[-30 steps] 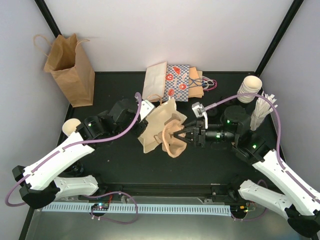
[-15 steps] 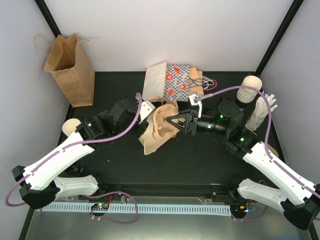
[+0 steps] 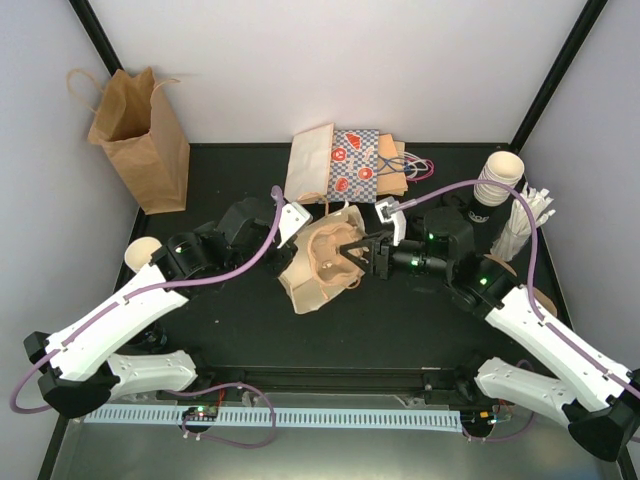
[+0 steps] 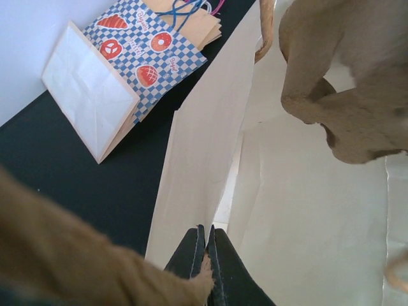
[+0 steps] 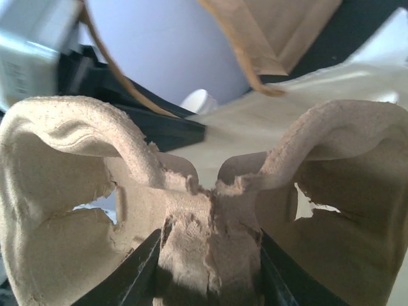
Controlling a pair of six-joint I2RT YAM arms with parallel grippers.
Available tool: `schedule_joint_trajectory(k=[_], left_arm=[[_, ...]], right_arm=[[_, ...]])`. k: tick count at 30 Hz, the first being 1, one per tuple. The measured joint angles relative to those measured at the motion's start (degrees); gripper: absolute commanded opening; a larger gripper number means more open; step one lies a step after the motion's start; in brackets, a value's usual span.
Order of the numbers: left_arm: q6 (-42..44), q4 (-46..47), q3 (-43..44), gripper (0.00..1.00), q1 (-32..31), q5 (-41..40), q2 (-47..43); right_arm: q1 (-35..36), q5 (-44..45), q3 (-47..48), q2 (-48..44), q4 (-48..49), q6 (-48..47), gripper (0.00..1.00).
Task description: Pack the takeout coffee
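Observation:
A stack of small white paper cups [image 3: 497, 178] stands at the back right, apart from both grippers. A cream paper bag [image 3: 312, 282] is held upright mid-table, mouth upward. My left gripper [image 3: 300, 222] is shut on the bag's upper edge [image 4: 191, 178], with the fingertips [image 4: 199, 239] pinching the paper. My right gripper [image 3: 365, 250] is shut on a brown pulp cup carrier [image 3: 335, 255] and holds it in the bag's mouth. In the right wrist view the jaws clamp the carrier's centre ridge [image 5: 210, 242]. The carrier also shows in the left wrist view [image 4: 347, 95].
A brown paper bag [image 3: 140, 130] stands upright at the back left. Flat bags, one blue-checkered [image 3: 352, 165], lie at the back centre. A bundle of white sticks [image 3: 520, 225] lies by the cups. A tan round thing [image 3: 140, 254] sits by the left arm.
My right gripper has moved down and a little back with the carrier, at the bag's mouth. The bag's opening has shifted and spread. The left gripper has kept its hold.

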Motion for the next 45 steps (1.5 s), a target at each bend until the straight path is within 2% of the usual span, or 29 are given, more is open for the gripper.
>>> schedule_joint_trajectory(k=[5, 14, 21, 28, 37, 45], left_arm=[[0.1, 0.2, 0.0, 0.02, 0.0, 2.3, -0.6], [0.3, 1.7, -1.7, 0.02, 0.0, 4.5, -2.2], [-0.2, 2.3, -1.8, 0.02, 0.0, 5.9, -2.3], [-3.2, 2.6, -1.7, 0.02, 0.0, 12.1, -2.1], [-8.9, 2.0, 0.7, 0.02, 0.6, 19.5, 0.1], [-12.0, 1.6, 1.9, 0.02, 1.1, 23.8, 1.3]], right_arm=[[0.0, 3.7, 1.1, 0.4, -5.7, -2.4, 0.36], [0.0, 6.2, 0.7, -0.3, -4.0, 2.9, 0.35], [0.0, 7.3, 4.3, 3.0, -10.5, -3.7, 0.34], [0.8, 9.7, 6.8, 4.3, -18.3, -9.0, 0.33], [4.6, 19.3, 15.0, 6.5, -31.0, -16.6, 0.34], [13.2, 31.8, 17.5, 10.4, -37.9, -19.6, 0.34]])
